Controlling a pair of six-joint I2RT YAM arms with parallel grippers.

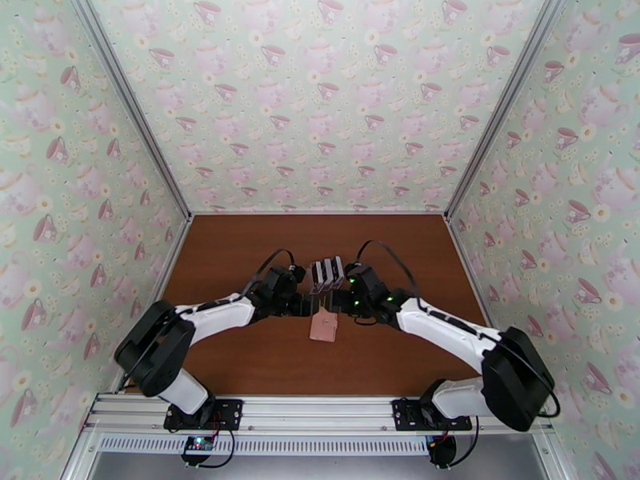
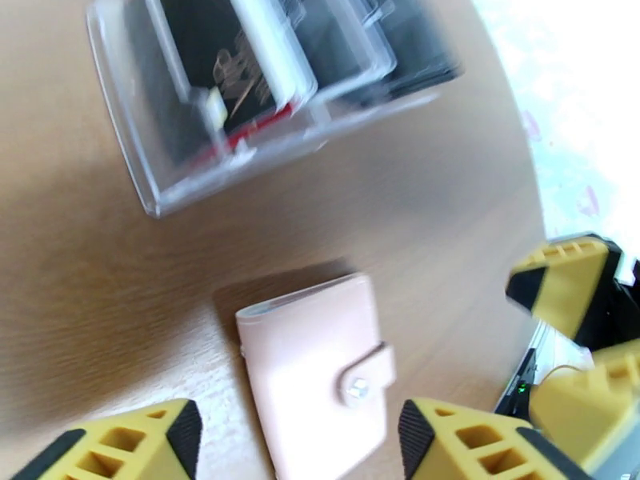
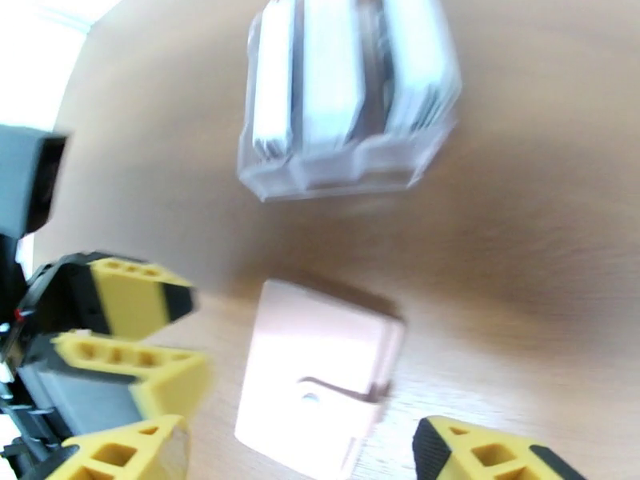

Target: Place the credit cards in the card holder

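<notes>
The left arm (image 1: pixel 216 314) reaches in from the left side of the bench (image 1: pixel 240 258), its jaws spread and empty just above the card holder (image 2: pixel 316 378). The holder lies shut, snap tab (image 2: pixel 364 383) fastened, near the middle of the bench and a little toward the near edge. With the tab fastened, any tug at it may simply drag the light holder across the smooth wood unless the other arm pins it. Just behind it, toward the far edge, the credit cards (image 2: pixel 232 66) stand packed in a clear rack (image 1: pixel 327 274). They are thin and close together, so a pinch could lift two at once or tip the rack. The right arm (image 1: pixel 440 326) comes in from the right side with its jaws also spread and holding nothing. Its fingers (image 2: pixel 568 290) sit very near the left arm's, so I judge a knock between the two the likeliest trouble.
</notes>
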